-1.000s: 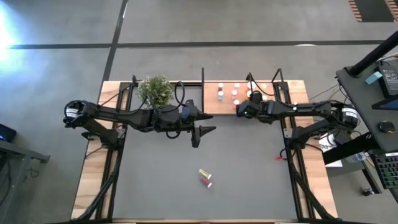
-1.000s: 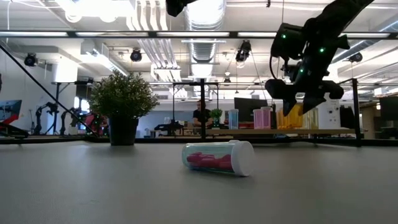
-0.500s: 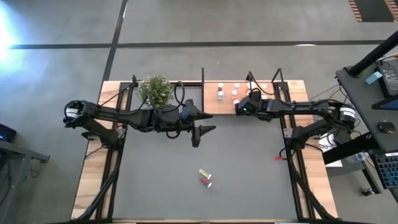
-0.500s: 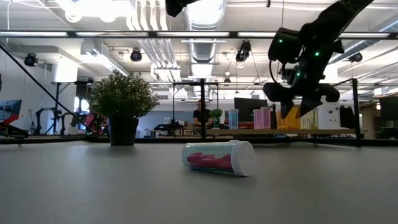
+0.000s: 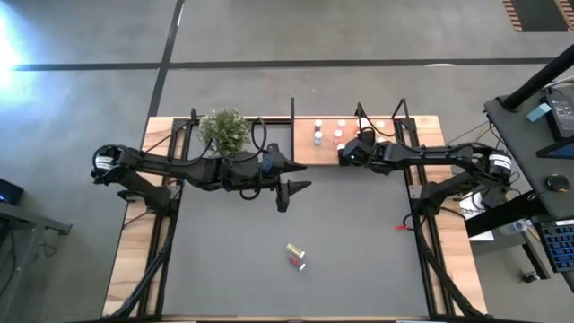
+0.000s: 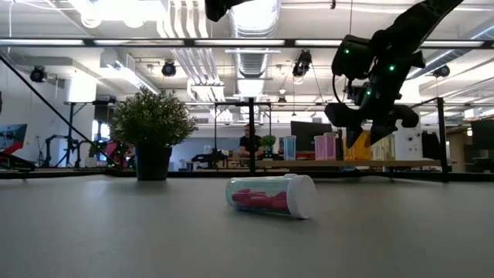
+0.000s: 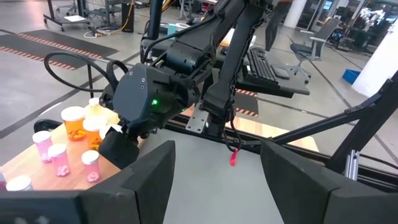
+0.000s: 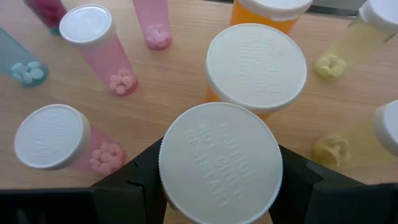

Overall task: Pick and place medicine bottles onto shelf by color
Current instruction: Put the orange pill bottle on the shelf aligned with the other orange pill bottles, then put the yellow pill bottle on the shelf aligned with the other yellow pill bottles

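Observation:
My right gripper (image 5: 344, 154) hangs over the light wooden shelf (image 5: 305, 154) at the table's far edge, shut on a white-capped orange bottle (image 6: 357, 145). Around it on the shelf stand pink (image 8: 102, 53), orange (image 8: 256, 62) and yellow (image 8: 348, 53) medicine bottles. A yellow-green bottle (image 5: 293, 249) and a pink one (image 5: 297, 261) lie on their sides on the dark tabletop. My left gripper (image 5: 291, 193) hovers open above the table's middle, with nothing between its fingers. My right gripper pinches the orange bottle just under its white cap (image 8: 221, 163), one finger (image 8: 140, 180) on either side. The fingers slant down at it from the table's right. The bottle stays upright. Whether its base touches the shelf, I cannot tell.
A green bushy plant (image 5: 224, 128) in a dark pot stands at the far left of the table. Thin black posts (image 5: 292, 112) rise at the shelf's edges. A person (image 6: 248, 143) sits far off in the room behind.

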